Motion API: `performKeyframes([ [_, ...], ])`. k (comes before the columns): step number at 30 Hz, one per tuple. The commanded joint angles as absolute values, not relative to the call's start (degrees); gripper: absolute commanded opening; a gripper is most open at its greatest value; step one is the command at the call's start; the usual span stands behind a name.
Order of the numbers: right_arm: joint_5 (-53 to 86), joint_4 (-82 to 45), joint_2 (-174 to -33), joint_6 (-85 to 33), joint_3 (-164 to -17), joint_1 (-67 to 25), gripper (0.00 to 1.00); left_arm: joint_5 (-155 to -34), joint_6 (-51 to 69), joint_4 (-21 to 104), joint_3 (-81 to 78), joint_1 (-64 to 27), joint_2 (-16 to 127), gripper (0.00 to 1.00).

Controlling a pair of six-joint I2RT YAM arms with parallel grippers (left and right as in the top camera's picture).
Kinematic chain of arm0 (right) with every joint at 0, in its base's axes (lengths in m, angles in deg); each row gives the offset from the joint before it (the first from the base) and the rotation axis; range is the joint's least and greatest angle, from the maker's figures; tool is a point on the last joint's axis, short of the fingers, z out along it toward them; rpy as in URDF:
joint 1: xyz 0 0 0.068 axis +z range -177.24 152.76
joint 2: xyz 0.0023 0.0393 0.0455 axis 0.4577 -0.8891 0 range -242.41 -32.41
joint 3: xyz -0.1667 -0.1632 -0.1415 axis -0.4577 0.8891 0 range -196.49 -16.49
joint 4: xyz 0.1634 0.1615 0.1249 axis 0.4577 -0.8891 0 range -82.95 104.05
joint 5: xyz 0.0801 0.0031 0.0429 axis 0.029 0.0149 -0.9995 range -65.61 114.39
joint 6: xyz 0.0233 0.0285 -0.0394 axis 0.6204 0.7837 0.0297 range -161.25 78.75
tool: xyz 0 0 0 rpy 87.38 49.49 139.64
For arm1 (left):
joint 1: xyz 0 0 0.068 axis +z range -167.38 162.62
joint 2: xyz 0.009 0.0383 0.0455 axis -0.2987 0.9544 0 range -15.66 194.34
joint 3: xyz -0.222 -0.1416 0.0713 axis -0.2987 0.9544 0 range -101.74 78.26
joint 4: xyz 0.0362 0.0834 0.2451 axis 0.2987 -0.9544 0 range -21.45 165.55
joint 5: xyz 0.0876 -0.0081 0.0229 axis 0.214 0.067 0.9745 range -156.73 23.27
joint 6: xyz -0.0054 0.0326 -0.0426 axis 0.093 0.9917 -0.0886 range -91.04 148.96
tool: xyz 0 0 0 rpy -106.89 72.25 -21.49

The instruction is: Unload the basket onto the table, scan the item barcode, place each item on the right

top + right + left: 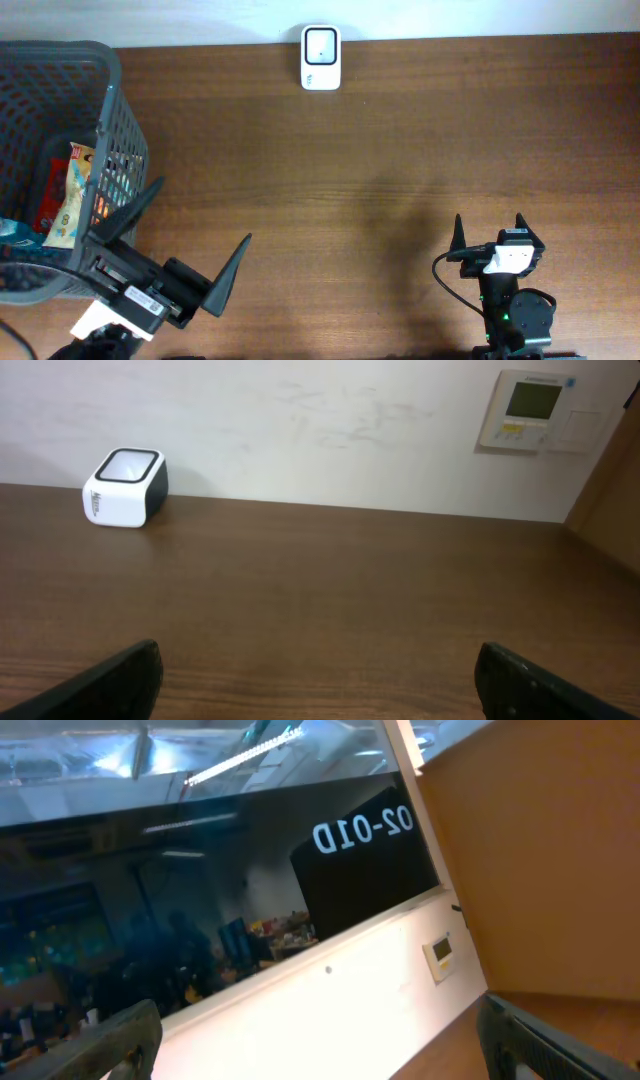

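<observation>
The packaged items [72, 195] lie inside the grey mesh basket [125, 130] at the left edge of the overhead frame, well apart from the white barcode scanner [321, 58] at the top centre of the wooden table [380, 150]. The left gripper [206, 210] sits just beside the basket at lower left, jaws spread wide and holding nothing. The right gripper [489, 222], at lower right, is likewise spread and empty.

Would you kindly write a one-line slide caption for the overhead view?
Left fingers and right fingers open and empty; snacks in the basket, scanner at the table's far edge.
</observation>
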State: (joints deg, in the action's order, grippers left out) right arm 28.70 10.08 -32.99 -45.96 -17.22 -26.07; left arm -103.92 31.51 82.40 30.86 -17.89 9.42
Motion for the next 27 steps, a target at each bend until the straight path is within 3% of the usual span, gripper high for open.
performKeyframes([
  [1,29.58,9.87,-32.77,-45.94,-16.81,-25.74,0.98,-104.93,31.14,71.32,20.43,-17.83,17.04,0.99],
  [5,29.58,9.87,-32.77,-45.94,-16.81,-25.74,0.98,-105.76,31.23,40.37,-2.21,-17.85,35.12,0.99],
  [8,29.58,9.87,-32.77,-45.94,-16.81,-25.74,0.98,-114.57,31.18,41.99,-5.49,-17.85,37.35,0.99],
  [14,29.58,9.84,-32.77,-45.94,-16.81,-25.74,0.98,-108.34,31.14,41.84,-5.60,-17.85,37.70,0.99],
  [20,29.58,9.87,-32.77,-45.94,-16.81,-25.74,0.99,-94.68,35.36,14.78,-21.36,-17.85,50.53,0.99],
  [27,29.58,9.87,-32.77,-45.94,-16.81,-25.74,0.98,-88.93,35.29,6.30,-23.50,-17.85,58.33,0.99],
])
